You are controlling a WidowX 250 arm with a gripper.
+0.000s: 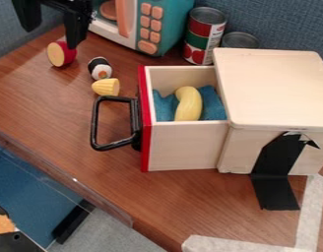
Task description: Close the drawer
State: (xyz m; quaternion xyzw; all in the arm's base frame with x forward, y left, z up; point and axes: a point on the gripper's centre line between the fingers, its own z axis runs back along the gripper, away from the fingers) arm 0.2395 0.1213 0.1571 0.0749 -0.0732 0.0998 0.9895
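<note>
One wooden drawer (185, 145) stands well out of its wooden box (276, 88), and we use it as our clock's centre, with 12 at the view's top. The box is at 3 o'clock; at 9 we see the red front panel (145, 133) and its black loop handle (94, 123). Inside the drawer, a yellow banana-shaped toy (188, 104) lies on blue cloth (211, 102). Black tape (276, 172) on the box runs down to the wood-grain tabletop (52, 101) between 4 and 5.

Around 10 we find a ridged yellow toy piece (106, 87), a toy sushi roll (100, 68) just beside it, and farther out a red toy with a pale cut face (61, 54). The gripper (52, 20) hangs between 10 and 11, fingers spread, well apart from the handle. We have a teal-and-white toy microwave (169, 22) at 11, a labelled can (205, 37) at 12 and another can (241, 40) near 1.
</note>
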